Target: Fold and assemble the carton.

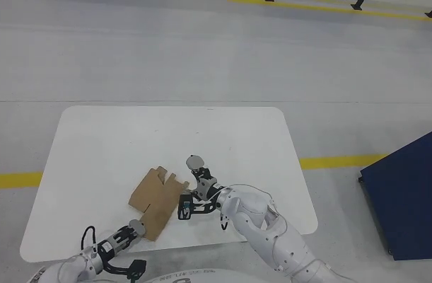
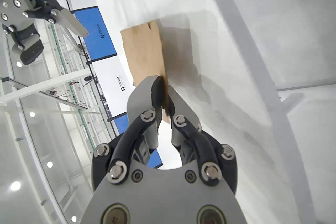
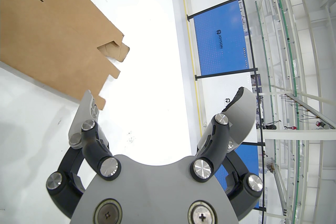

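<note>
Left gripper (image 1: 136, 226) and right gripper (image 1: 190, 187) low over white rounded-corner table (image 1: 237, 134), lower centre of top view. Dark blue panel (image 1: 413, 191) on floor at right edge. Between them, flattened brown cardboard carton (image 1: 155, 199) on the tabletop, notched flaps toward upper right. Left fingers (image 2: 137, 101) pressed together on carton's lower corner. Right gripper spread wide, one fingertip (image 3: 88, 104) just at a flap edge, possibly touching.

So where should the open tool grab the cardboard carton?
Probably the tabbed flap edge of the carton, coming in sideways from where the right tool is. The sheet is flat, that edge faces it, and the left tool pinches the other end.
</note>
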